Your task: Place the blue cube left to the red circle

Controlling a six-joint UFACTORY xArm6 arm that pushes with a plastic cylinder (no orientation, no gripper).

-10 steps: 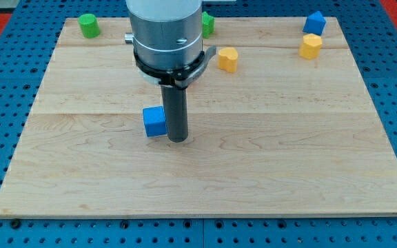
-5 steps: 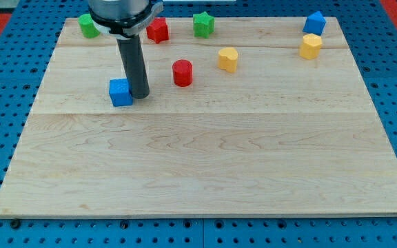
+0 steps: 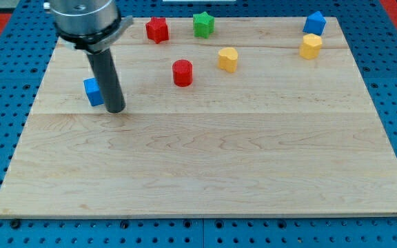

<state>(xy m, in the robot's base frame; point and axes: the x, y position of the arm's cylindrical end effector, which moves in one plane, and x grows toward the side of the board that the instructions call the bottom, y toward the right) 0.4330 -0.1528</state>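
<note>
The blue cube [image 3: 92,91] sits on the wooden board at the view's left, partly hidden by my rod. My tip [image 3: 116,109] rests on the board just right of and slightly below the cube, touching or nearly touching it. The red circle [image 3: 182,72] stands to the cube's right, well apart from it and a little higher in the view.
A red star [image 3: 157,29] and a green star [image 3: 202,24] sit near the view's top. A yellow block [image 3: 227,59] lies right of the red circle. A blue block [image 3: 314,23] and a yellow block [image 3: 311,46] sit at the top right. The board's edge [image 3: 26,131] runs down the left.
My tip has moved left and up across the board, pushing the blue cube from the middle to the left part. The arm now hides the green block at top left.
</note>
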